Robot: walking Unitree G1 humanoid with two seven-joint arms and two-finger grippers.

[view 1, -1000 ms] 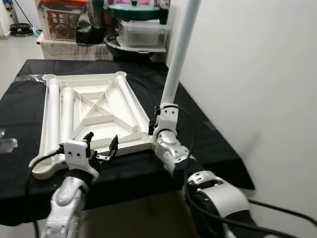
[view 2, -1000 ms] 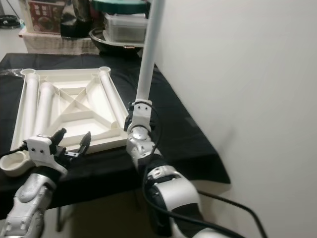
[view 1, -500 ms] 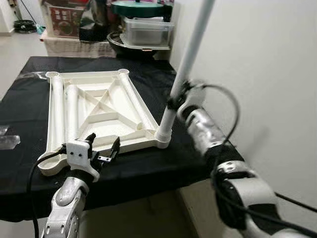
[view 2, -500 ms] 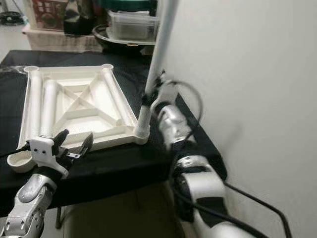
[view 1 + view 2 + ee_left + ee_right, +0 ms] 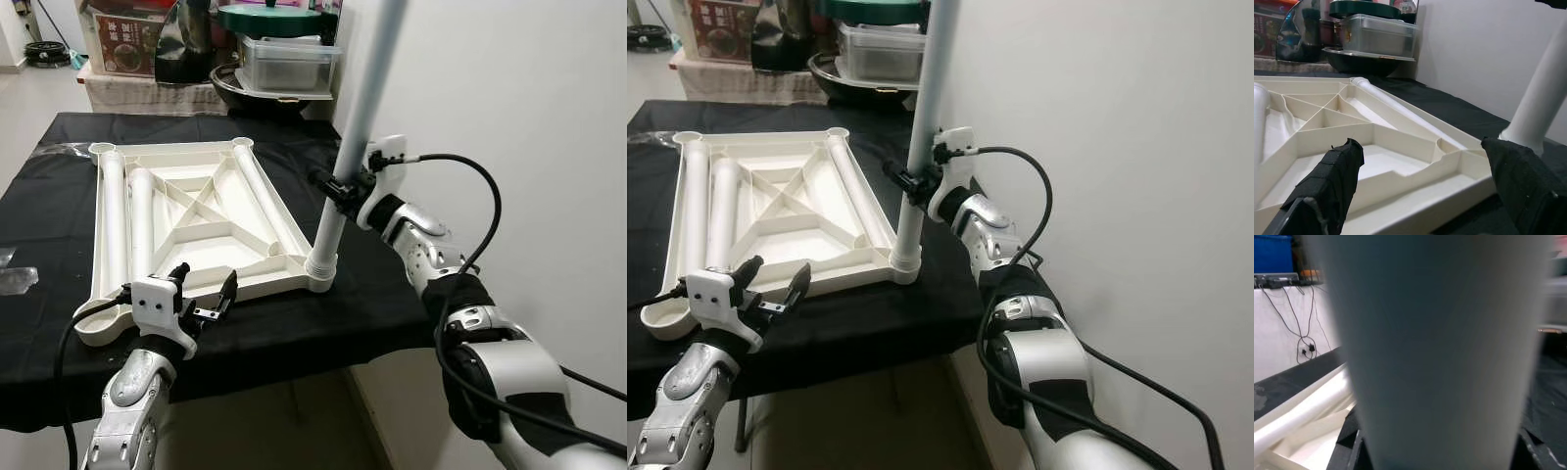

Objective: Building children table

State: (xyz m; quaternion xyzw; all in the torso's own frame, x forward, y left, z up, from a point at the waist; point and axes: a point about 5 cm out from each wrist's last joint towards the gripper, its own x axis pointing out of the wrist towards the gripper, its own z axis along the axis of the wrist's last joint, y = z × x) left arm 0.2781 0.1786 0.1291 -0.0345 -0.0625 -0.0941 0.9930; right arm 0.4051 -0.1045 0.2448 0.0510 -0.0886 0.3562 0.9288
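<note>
A white children's tabletop (image 5: 263, 286) lies upside down on the black-clothed table (image 5: 372, 294). One white table leg (image 5: 361, 108) stands upright in the socket at its near right corner. My right gripper (image 5: 338, 186) is shut on that leg, a little above the socket, and the leg (image 5: 1440, 347) looms close in the right wrist view. Three loose legs lie inside the tabletop, two along the left (image 5: 120, 220) and one on the right (image 5: 266, 208). My left gripper (image 5: 204, 281) hovers open at the tabletop's near edge, fingers (image 5: 1327, 186) apart with nothing between them.
A white wall (image 5: 509, 117) runs close along the table's right side. Behind the table a shelf holds a clear lidded box (image 5: 287, 64), a green-lidded pot (image 5: 274, 18) and a dark bowl (image 5: 245, 90). The table's front edge drops off just before me.
My right arm has swung from in front of the leg's base round to its right side, and the gripper now holds the leg higher up. The left gripper has stayed put.
</note>
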